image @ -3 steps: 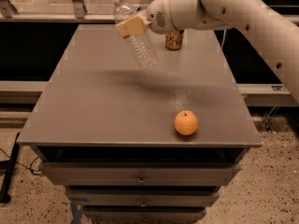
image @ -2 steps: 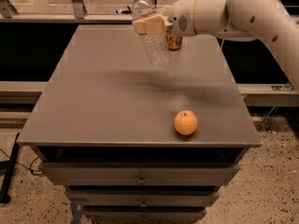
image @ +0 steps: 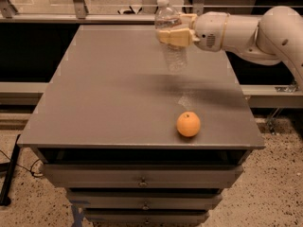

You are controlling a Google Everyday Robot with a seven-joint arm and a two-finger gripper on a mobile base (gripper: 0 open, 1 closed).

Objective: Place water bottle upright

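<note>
Gripper (image: 171,35) sitting upper centre of frame, pinching water bottle (image: 174,56) around upper body. Bottle pointing cap up, nearly vertical, likely lining up for upright set-down. Base hanging near table (image: 104,93), contact unclear. Orange (image: 188,124) lying lower right, well apart.

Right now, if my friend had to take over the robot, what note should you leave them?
Hand: shut on the water bottle, over the back right part of the table.
Water bottle: held nearly upright, cap on top, base apparently just off the tabletop.
Orange: resting near the front edge, well away from the bottle.
Done: bottle gripped and almost vertical.
Left: lower it until the base sits flat, open the hand, and back away without knocking it.
</note>
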